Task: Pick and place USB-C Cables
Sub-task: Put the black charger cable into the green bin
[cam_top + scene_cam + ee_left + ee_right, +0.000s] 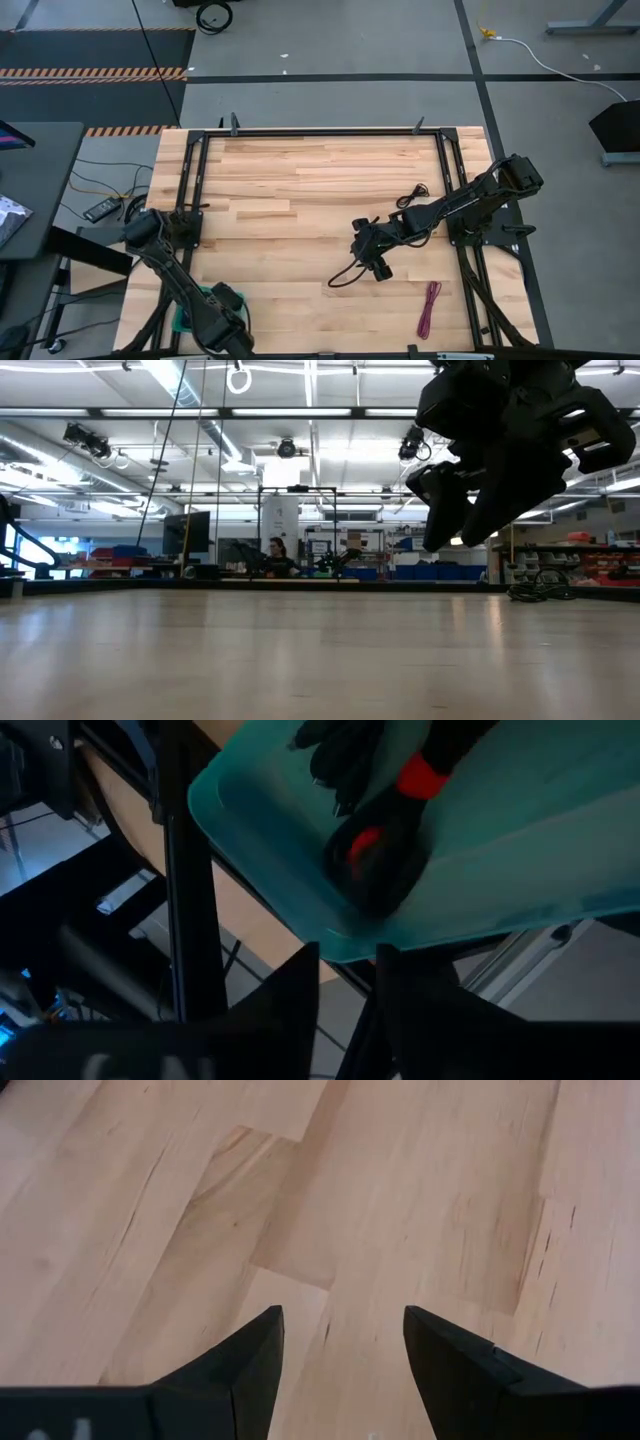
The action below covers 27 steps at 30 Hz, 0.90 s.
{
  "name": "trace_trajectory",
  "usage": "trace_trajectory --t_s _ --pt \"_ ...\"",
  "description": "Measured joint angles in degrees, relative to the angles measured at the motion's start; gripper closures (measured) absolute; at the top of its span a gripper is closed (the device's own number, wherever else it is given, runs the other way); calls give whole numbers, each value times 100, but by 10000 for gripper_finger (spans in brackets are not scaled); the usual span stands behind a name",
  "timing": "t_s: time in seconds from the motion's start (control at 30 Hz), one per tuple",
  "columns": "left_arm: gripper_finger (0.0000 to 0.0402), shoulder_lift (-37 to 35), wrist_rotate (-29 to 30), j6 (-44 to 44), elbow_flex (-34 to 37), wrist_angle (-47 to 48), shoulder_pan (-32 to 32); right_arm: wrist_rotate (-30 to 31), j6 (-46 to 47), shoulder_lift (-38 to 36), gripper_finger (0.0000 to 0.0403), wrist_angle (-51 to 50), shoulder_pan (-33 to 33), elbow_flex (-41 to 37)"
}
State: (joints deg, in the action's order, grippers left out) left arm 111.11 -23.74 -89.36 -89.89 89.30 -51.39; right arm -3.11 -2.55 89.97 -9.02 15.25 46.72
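My right gripper (362,245) hangs open above the table's middle, raised clear of the wood in the low view (470,510); its wrist view (343,1330) shows only bare boards between the fingers. Its own thin black cable (343,276) hangs looped just beside it, toward the near edge. A black cable bundle (410,197) lies farther right, and a magenta-red cable (430,308) lies near the near edge. My left gripper (347,960) hovers at the near left corner by the teal tray (260,870), its fingers narrowly apart. A black-and-red bundle (385,840) lies in the tray.
A black metal frame (440,150) borders the wooden table. The teal tray (183,318) sits at the near left corner under my left arm. Off the table to the left stand a dark desk and cables on the floor. A person sits far back in the room (275,555).
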Motion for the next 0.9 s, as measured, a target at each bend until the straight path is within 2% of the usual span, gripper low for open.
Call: trace_trajectory --t_s 0.27,0.43,0.53,0.73,0.9 --pt "201 0 13 5 0 -5 18 0 0 0 190 0 0 2" --pt "190 0 40 295 0 3 118 14 -9 0 190 -2 2 2" --pt "196 0 269 468 -4 9 221 238 -53 0 190 -92 -13 7" --pt "220 -15 1668 1055 -452 41 442 1182 -61 -58 190 -576 -169 9" --pt "236 -20 3423 1829 -1172 -19 699 1811 156 -268 190 -1409 -376 230"
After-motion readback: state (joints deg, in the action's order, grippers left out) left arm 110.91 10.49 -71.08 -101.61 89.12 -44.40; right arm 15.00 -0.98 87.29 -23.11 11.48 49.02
